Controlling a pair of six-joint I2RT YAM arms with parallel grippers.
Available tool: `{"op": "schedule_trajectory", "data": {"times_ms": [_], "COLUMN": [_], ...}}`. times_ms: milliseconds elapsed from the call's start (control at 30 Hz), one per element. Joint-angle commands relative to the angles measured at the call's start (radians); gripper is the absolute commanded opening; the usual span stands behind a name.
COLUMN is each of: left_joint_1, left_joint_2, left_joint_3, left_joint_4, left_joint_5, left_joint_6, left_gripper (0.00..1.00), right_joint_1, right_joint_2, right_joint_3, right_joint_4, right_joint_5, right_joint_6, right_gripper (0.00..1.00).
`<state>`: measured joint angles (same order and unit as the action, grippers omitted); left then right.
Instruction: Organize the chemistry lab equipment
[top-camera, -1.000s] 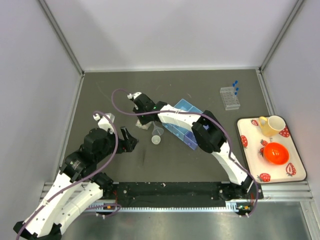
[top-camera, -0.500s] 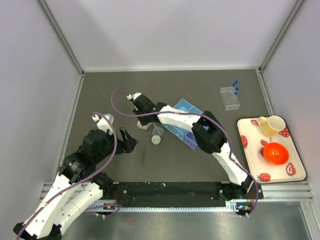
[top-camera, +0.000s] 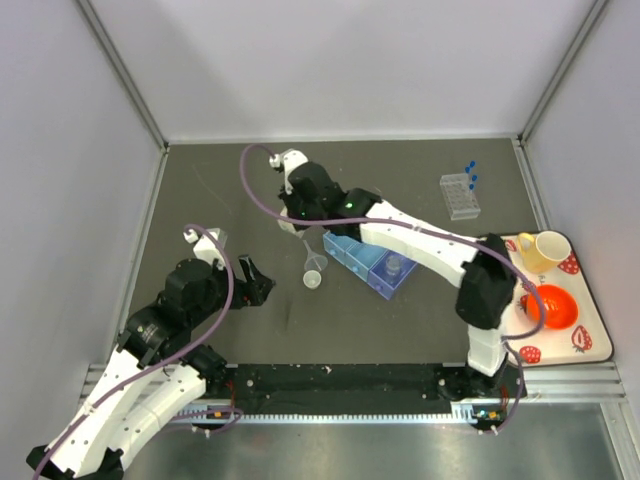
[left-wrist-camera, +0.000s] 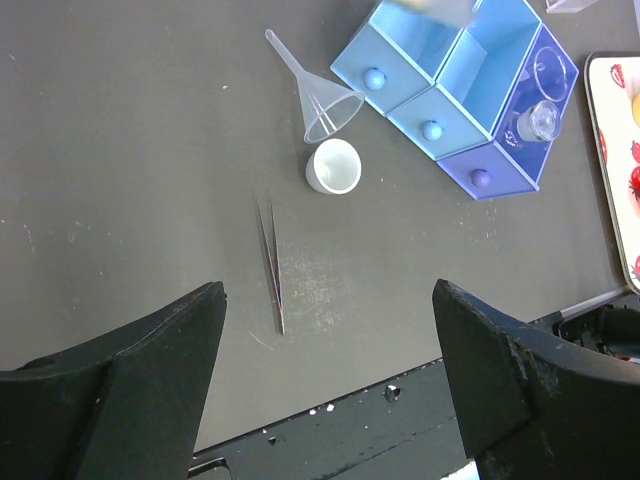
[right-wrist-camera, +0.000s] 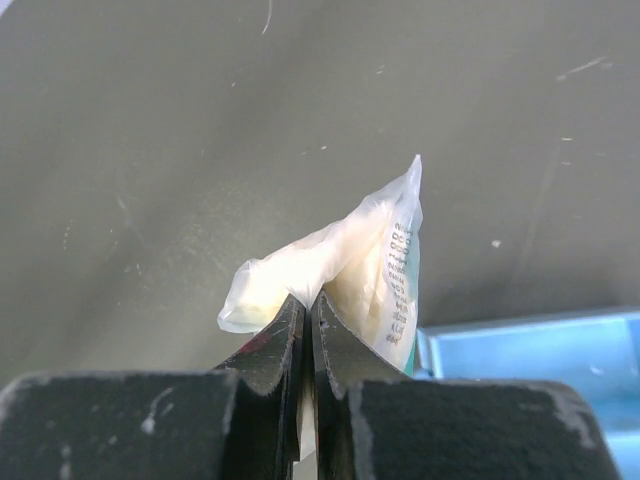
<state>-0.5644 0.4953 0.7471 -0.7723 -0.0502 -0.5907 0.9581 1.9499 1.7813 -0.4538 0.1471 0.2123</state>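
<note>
Translucent whitish packet (right-wrist-camera: 350, 262), crumpled, printed lettering, pinched by right tool (right-wrist-camera: 308, 300); left tool (left-wrist-camera: 328, 300) spread.

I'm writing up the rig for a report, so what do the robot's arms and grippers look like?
The left arm and right arm are white shells with black joints, each trailing a purple cable. The left gripper and right gripper are black, with two thick wedge-shaped fingers, slightly scuffed.
</note>
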Motion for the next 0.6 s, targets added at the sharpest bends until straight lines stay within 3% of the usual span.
{"op": "schedule_trajectory", "data": {"times_ms": [0, 233, 567], "left_joint_1": [0.003, 0.001, 0.001], "left_joint_2": [0.002, 0.014, 0.028], "left_joint_3": [0.037, 0.057, 0.070], "left_joint_4": [0.021, 0.024, 0.037], "left_joint_5": [-0.011, 0.006, 0.015], "left_joint_6": [0.011, 0.012, 0.008], "left_gripper": [0.89, 0.89, 0.89], "right_joint_1": [0.010, -0.005, -0.113], "right_joint_2": [-0.194, -0.396, -0.508], "right_joint_3": [-0.126, -0.359, -0.563], "right_joint_4": [0.009, -0.014, -0.028], "right_joint_5": [0.127, 0.252, 0.230], "right_joint_6": [-0.002, 0.025, 0.081], "right_gripper": [0.00, 0.00, 0.00]}}
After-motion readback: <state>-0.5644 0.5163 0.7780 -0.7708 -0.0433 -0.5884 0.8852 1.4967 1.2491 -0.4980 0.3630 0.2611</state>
